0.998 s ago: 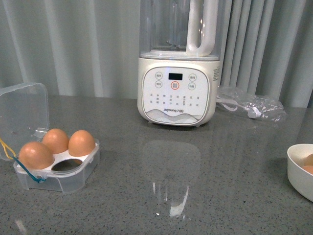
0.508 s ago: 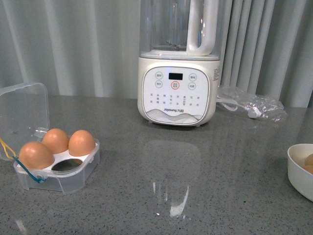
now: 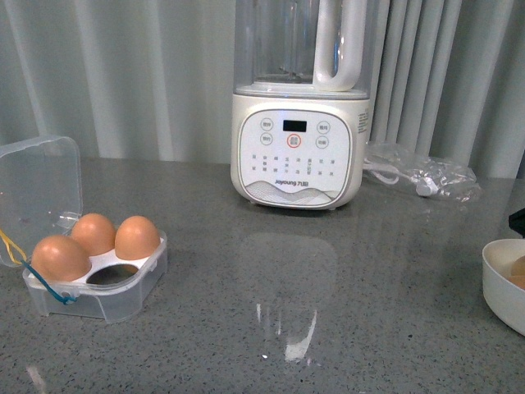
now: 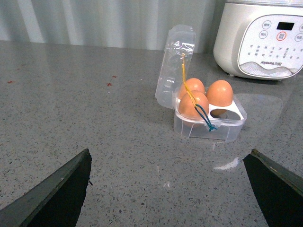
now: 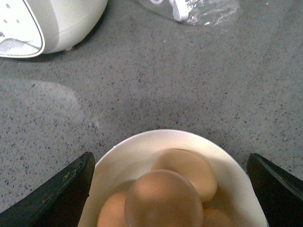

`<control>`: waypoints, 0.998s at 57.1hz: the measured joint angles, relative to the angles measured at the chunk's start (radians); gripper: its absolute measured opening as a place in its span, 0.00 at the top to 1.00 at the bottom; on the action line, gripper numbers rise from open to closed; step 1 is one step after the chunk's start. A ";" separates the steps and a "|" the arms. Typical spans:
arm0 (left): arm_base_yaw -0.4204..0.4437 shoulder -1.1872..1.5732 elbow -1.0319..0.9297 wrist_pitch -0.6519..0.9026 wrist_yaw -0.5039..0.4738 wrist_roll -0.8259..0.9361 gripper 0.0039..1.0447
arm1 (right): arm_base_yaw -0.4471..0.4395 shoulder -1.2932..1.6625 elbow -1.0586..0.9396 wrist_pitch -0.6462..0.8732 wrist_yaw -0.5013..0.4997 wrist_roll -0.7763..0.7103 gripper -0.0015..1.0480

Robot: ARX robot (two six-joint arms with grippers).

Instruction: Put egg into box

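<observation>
The box (image 3: 123, 283) is a clear plastic case standing at the left of the counter with its lid up. It holds three brown eggs (image 3: 136, 238) and one hollow (image 3: 113, 277) is bare. It also shows in the left wrist view (image 4: 208, 125), far ahead of my open, empty left gripper (image 4: 170, 152). My right gripper (image 5: 170, 156) is open above the white bowl (image 5: 137, 151). The topmost brown egg (image 5: 163, 201) in the bowl lies between its fingers, untouched. Only a dark sliver of the right arm (image 3: 518, 220) shows in the front view.
A cream blender (image 3: 299, 107) stands at the back centre, with a crumpled plastic bag and cord (image 3: 422, 176) to its right. The white bowl (image 3: 502, 287) sits at the right edge and holds other brown eggs (image 5: 187, 172). Grey curtains hang behind the counter.
A dark sliver of the right arm has come into the front view at the right edge, above the bowl. The box and its eggs have not moved.
</observation>
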 joint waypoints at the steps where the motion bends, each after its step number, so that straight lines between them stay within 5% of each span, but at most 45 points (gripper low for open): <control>1: 0.000 0.000 0.000 0.000 0.000 0.000 0.06 | 0.000 0.003 -0.003 0.000 -0.005 -0.002 0.07; 23: 0.000 0.000 0.000 0.000 0.000 0.000 0.06 | -0.005 0.021 -0.047 0.024 -0.026 -0.032 0.08; 45: 0.000 0.000 0.000 0.000 0.000 0.000 0.06 | -0.001 0.002 -0.048 0.043 -0.026 -0.063 0.58; 57: 0.000 0.000 0.000 0.000 0.000 0.000 0.06 | 0.006 -0.018 -0.048 0.042 -0.027 -0.075 0.60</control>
